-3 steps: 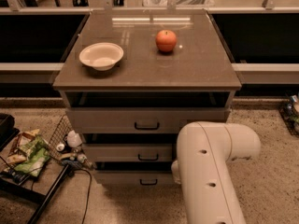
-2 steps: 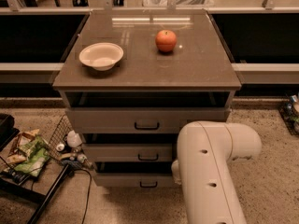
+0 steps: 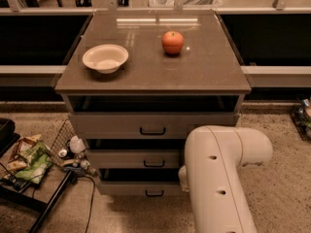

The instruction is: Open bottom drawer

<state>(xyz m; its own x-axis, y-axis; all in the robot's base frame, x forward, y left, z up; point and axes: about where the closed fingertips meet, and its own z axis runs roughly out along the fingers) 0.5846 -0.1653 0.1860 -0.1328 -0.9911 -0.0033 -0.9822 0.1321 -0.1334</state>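
no change is seen: the bottom drawer (image 3: pixel 127 188) at 6 o'clock is left unpulled; the gripper is mostly hidden behind the arm (image 3: pixel 218 178) at 5 o'clock, so its state cannot be told.

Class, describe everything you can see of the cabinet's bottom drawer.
The bottom drawer is the lowest of three, with a flat grey-beige front and a small black bar handle at its middle. A dark gap shows above it, and it sits level near the floor. The white arm stands in front of its right end, hiding it. The gripper is mostly out of view.
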